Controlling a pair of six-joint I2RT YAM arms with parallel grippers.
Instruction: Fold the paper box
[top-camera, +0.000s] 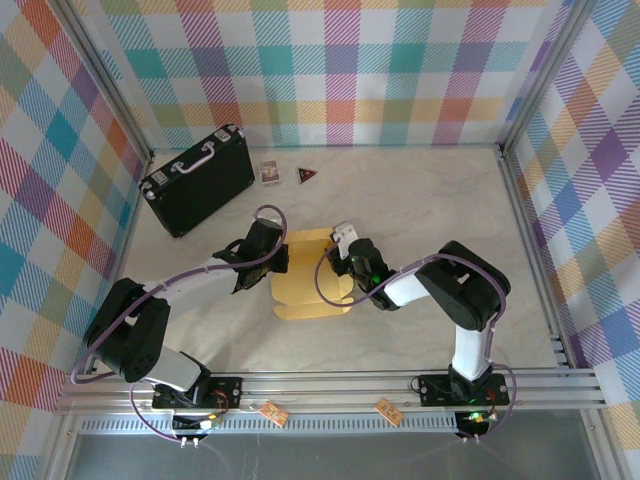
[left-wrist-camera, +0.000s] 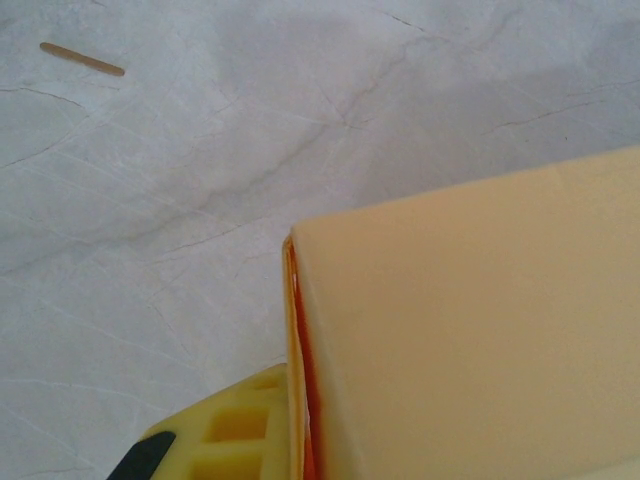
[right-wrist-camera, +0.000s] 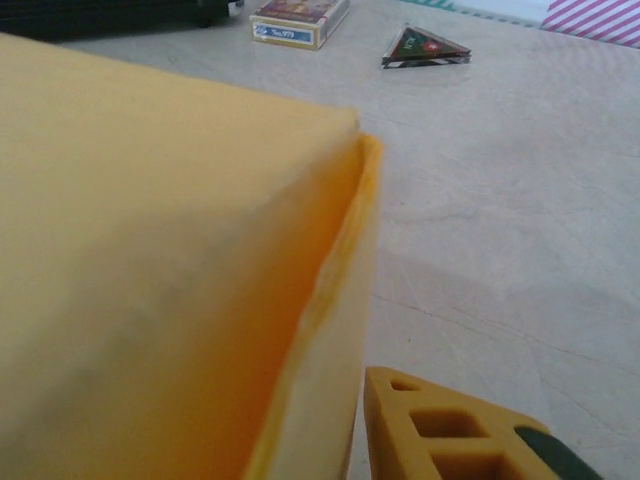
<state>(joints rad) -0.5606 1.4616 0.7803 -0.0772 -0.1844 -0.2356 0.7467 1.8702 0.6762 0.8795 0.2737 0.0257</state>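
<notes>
Mid-table: paper box sits between both arms. The left gripper is at its left wall, fingers pressed together. The right gripper is at the right wall, finger just beside it; can't tell its grip. The black case is far left.

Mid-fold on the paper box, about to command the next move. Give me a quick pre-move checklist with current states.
1. Mustard-yellow cardboard paper box sits between both arms: ok.
2. Left gripper shut at the box's left edge: ok.
3. Left gripper actually pinching cardboard: cannot tell.
4. Right gripper jaws open or shut: cannot tell.
5. Corner seam flush: not ok, a gap shows.
6. Black hard case with pale handle apart from the box: ok.
</notes>
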